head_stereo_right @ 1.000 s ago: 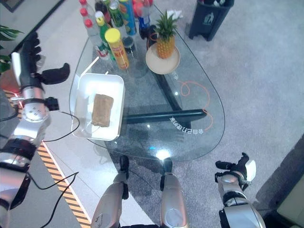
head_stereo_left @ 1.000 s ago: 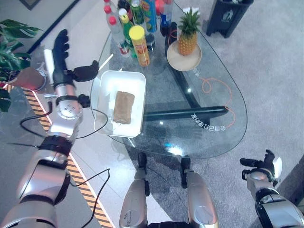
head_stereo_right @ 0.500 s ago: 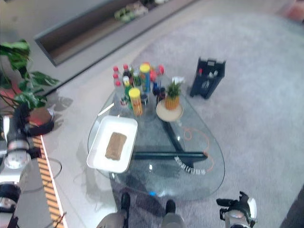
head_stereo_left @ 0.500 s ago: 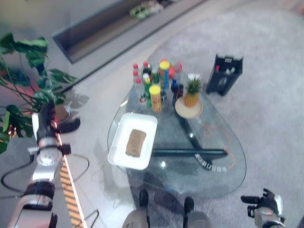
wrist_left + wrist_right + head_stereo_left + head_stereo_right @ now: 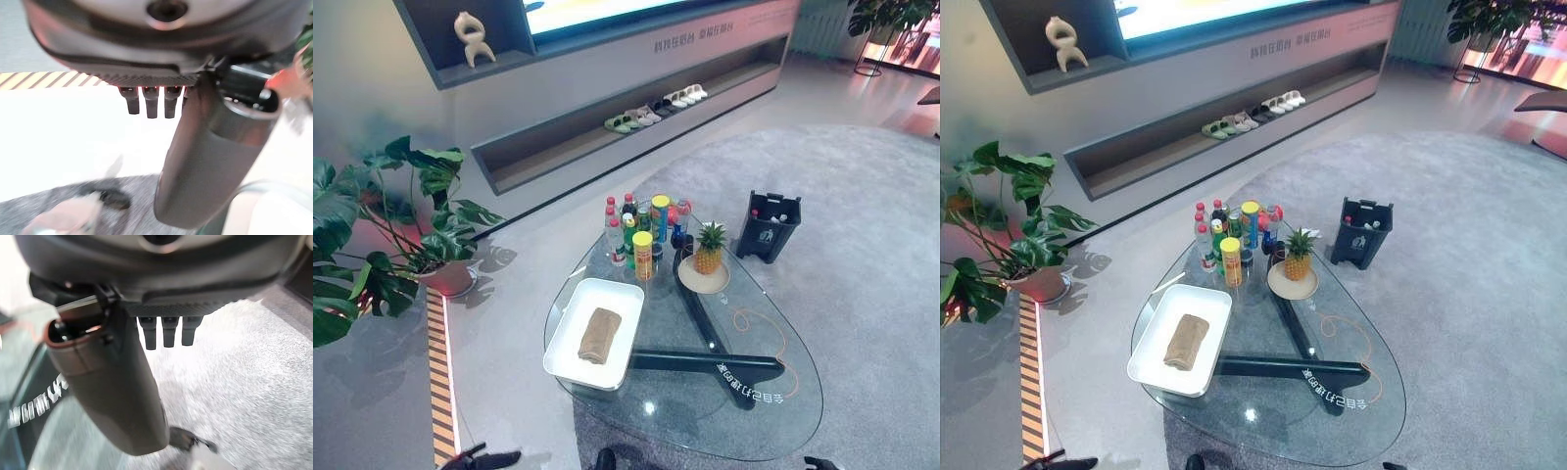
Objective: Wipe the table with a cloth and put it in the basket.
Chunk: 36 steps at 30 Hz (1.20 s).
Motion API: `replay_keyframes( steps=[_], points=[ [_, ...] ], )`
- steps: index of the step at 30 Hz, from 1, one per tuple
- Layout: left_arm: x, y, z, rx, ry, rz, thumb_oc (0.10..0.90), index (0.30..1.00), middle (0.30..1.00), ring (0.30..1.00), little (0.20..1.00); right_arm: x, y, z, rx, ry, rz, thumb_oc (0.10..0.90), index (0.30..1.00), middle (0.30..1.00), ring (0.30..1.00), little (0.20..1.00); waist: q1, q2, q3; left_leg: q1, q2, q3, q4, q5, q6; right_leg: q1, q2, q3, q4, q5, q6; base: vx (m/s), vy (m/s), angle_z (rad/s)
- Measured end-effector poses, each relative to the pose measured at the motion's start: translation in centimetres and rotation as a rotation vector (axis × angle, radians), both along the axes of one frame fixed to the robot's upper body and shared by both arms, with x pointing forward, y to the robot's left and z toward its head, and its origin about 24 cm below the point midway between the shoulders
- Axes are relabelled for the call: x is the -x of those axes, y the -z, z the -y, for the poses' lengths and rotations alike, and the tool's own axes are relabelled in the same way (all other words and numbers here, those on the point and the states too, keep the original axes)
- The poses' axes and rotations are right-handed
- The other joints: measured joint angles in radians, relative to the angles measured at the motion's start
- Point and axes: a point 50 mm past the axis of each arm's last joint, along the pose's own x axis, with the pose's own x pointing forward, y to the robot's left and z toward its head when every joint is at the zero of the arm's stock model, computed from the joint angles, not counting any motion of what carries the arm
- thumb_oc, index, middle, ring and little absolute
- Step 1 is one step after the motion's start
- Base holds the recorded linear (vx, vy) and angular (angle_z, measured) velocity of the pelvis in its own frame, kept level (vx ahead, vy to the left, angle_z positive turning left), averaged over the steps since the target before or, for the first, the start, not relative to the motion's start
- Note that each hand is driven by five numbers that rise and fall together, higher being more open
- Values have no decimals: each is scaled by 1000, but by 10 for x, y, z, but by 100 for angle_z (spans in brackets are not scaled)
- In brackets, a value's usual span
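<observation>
Nearest the robot, the left hand [image 5: 481,457] shows at the bottom edge of the left eye view, over the grey floor beside the table. Its wrist view shows straight fingers [image 5: 150,102] and an extended thumb, holding nothing. The right hand [image 5: 122,382] is likewise empty, its fingers straight, hanging over the grey carpet [image 5: 254,382] next to the table edge.

Beyond them stands the oval glass-topped table [image 5: 744,411]. On its left part sits the white rectangular tray-like basket [image 5: 570,351], and the folded brown cloth [image 5: 599,335] lies flat inside it, apart from both hands.

Further back on the table are a yellow-lidded canister [image 5: 642,255], a cluster of red-capped bottles [image 5: 626,220] and a pineapple on a round plate [image 5: 707,250]. A dark bin [image 5: 767,226] stands on the carpet just past the table, and a potted green plant [image 5: 401,220] stands well to the left.

Judgement: with the cloth in the basket and both hands clear, the placement step appears complete. The pictures cannot confirm whether the glass has been wiped.
</observation>
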Motion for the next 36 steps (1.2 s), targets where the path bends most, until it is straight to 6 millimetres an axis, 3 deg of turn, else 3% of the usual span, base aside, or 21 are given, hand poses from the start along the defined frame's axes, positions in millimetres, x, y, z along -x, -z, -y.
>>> replay_keyframes(
  steps=[7, 12, 36],
  points=[
    [1, 18, 48, 95, 160, -71, 800, 900, 900, 900, 900, 4, 5, -10, -37, -53, -69, 800, 900, 900, 900, 900, -2, 18, -11, 16, 1, 3, 0, -3, 3, 14, 0, 2, -1, -2, 0, 0, 0, 0],
    [7, 23, 63, 145, 240, -121, 800, 900, 900, 900, 900, 5, 5, -11, -29, -85, -94, 800, 900, 900, 900, 900, -1, 17, -13, 29, 2, 8, 1, -5, 5, 17, 1, 5, -1, -3, 1, 10, 4, -2],
    [10, 23, 60, 105, 254, -148, 800, 900, 900, 900, 900, 5, 10, -26, -55, -172, -136, 800, 900, 900, 900, 900, -2, -9, -22, 33, 4, 24, 1, -10, 10, 15, 1, 25, -1, -1, -3, 0, 4, -2]
  ],
)
